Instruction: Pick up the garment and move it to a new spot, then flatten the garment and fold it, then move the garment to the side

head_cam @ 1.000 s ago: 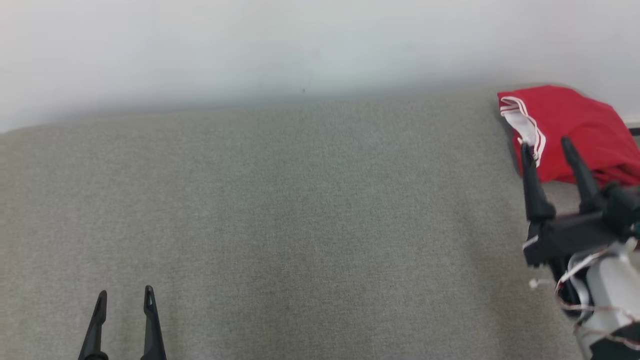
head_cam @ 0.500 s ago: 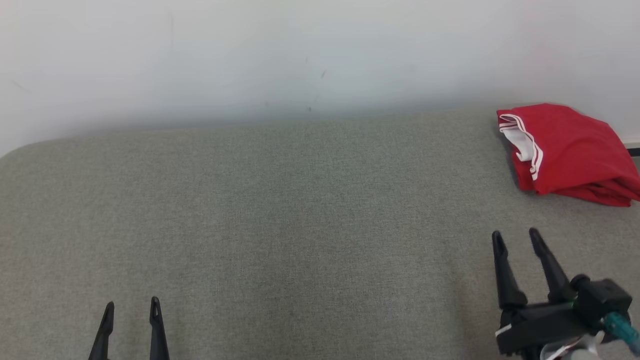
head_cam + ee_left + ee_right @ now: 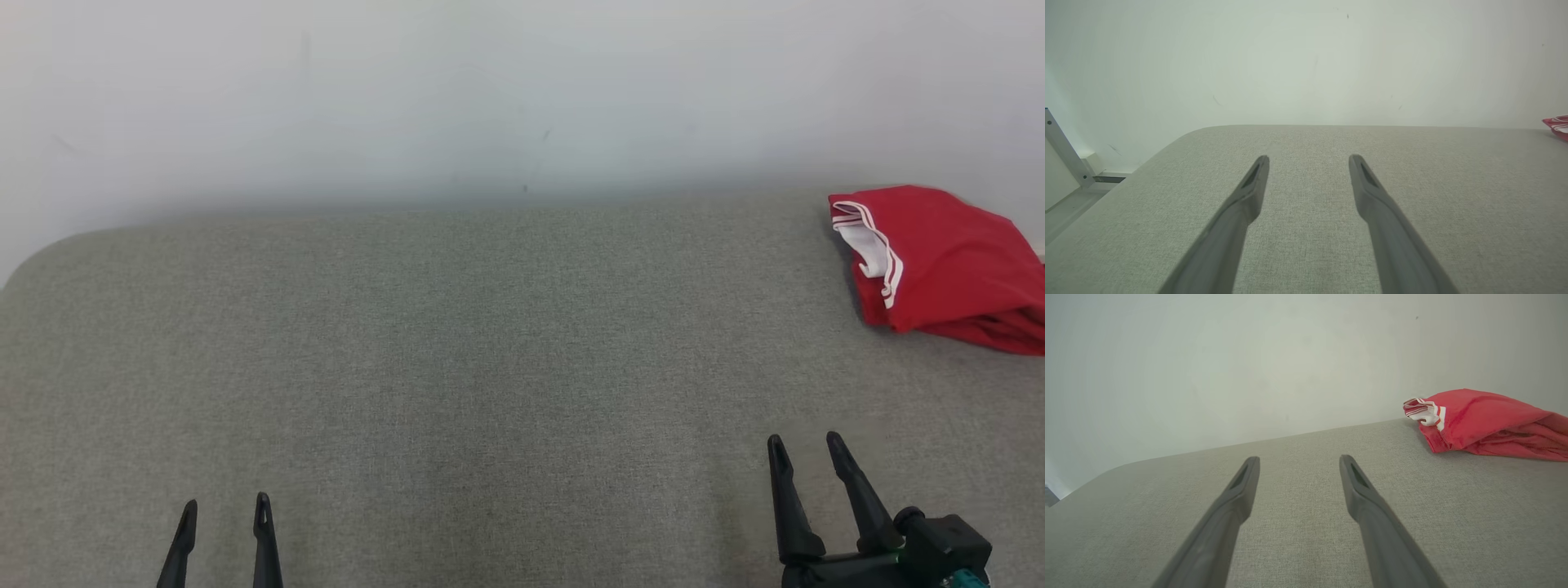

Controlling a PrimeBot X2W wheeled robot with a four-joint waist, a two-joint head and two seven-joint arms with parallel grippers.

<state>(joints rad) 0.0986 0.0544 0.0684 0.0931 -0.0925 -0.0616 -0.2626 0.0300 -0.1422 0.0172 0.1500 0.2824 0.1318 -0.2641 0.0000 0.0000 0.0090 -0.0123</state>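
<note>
The right jaws have drawn back from the garment (image 3: 947, 261). A second ago their fingers stood right by its white-trimmed end, and now they sit at the near right of the desk (image 3: 490, 367), well apart from it. The head view has also tipped a little, so the desk's far edge sits lower in it; that is the camera, and the cloth lies where it lay. The left jaws have hardly stirred.

Nearest, at the near left, the left jaws stand wide open with nothing between the fingers (image 3: 261, 539). The left wrist view shows the two fingers (image 3: 1249, 192) spread above grey fabric. At the near right the right jaws are just as wide and empty, their fingers (image 3: 788, 506) pointing away and slightly left. In the right wrist view the fingers (image 3: 1363, 498) are parted over the desk and hold nothing.

Farthest, the garment (image 3: 1486, 420) lies folded in the far right corner of the desk, close to the pale wall (image 3: 490, 98). It is red, with a white striped band turned to the left. Its long axis runs roughly left to right, slanting nearer toward the right. It lies ahead and to the right of the right jaws, much the nearer pair; the left jaws are well apart from it at the desk's other side. Folded and set aside as it looks, little of the task seems to remain. Any further reach would fall to the right arm, going far and right.
</note>
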